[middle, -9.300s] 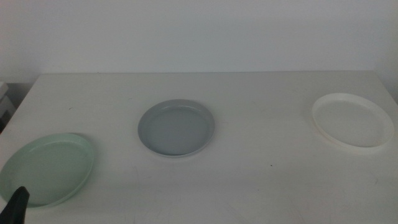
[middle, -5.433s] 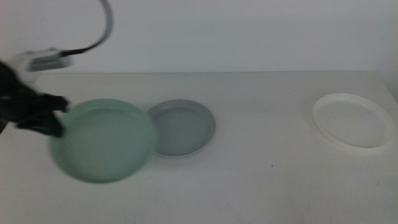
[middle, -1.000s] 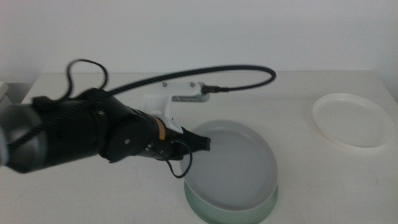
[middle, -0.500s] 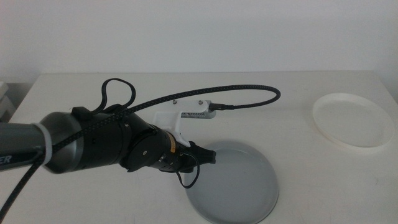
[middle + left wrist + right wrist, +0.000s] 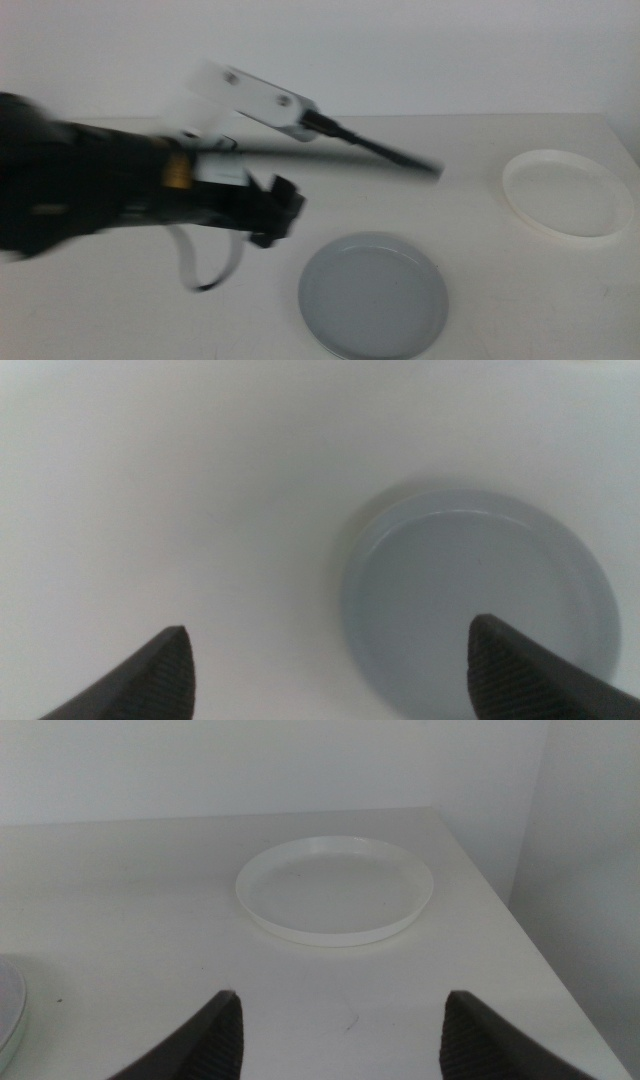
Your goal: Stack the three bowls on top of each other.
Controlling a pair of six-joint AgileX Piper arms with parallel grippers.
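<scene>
The left arm [image 5: 120,195] is smeared by motion blur, its outline unclear. The grey-blue bowl [image 5: 372,296] beside the left gripper [image 5: 285,212] hides most of the mint green bowl beneath. Both wrist views cut off the jaws' bases.

Left arm [image 5: 110,195]: black body, orange band, white wrist bracket w/ screws, braided black cable.

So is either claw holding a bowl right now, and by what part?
No. The left claw is open above the grey-blue bowl; the right claw is open, facing the white bowl.
</scene>
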